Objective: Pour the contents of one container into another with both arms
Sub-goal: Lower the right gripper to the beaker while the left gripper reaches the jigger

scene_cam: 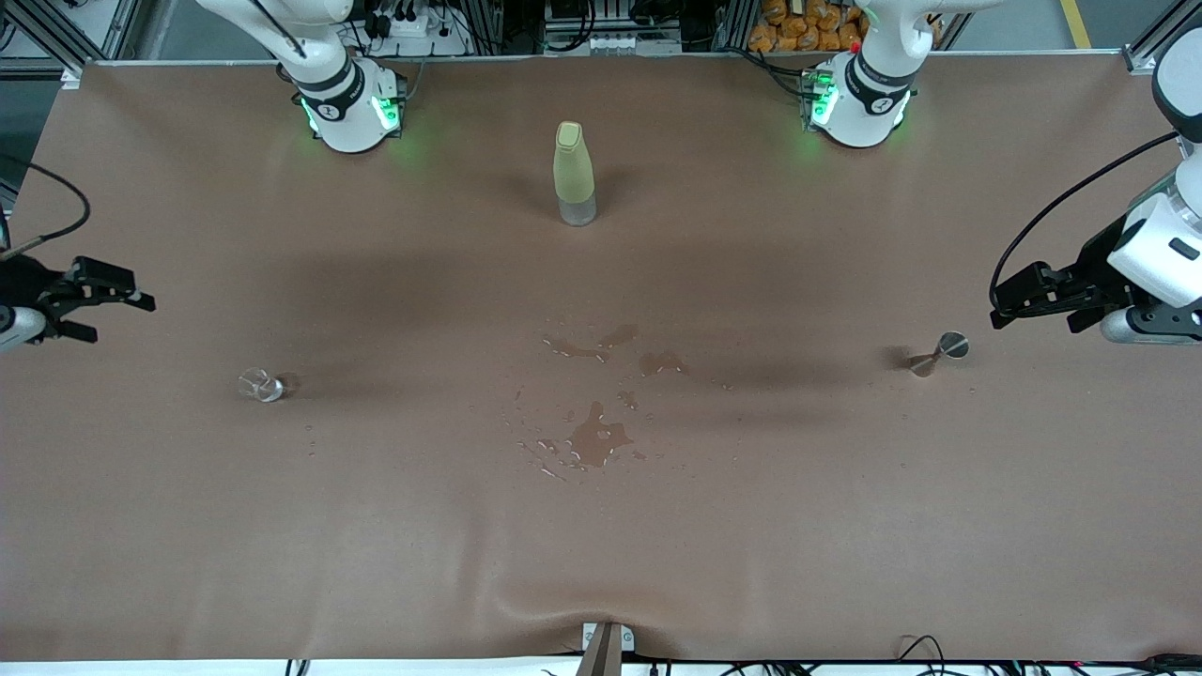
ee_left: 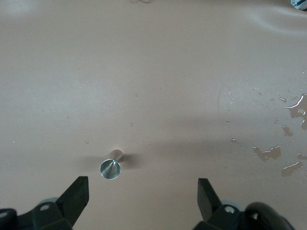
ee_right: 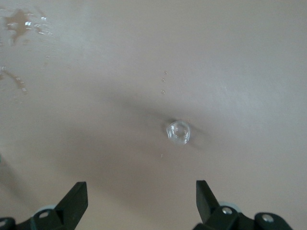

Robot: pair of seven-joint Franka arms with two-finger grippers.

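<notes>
The tiny clear glass cup stands on the brown table toward the right arm's end. The small silvery jigger stands upright toward the left arm's end, its round rim shining. My right gripper hangs open over the table's edge at its own end, apart from the cup, with nothing between its fingers. At the other end my left gripper hovers open and empty over the table beside the jigger, touching nothing.
A tall pale yellow-green bottle stands mid-table, close to the arms' bases. Spilled liquid forms puddles and drops in the middle of the brown table cover, which wrinkles at its front edge.
</notes>
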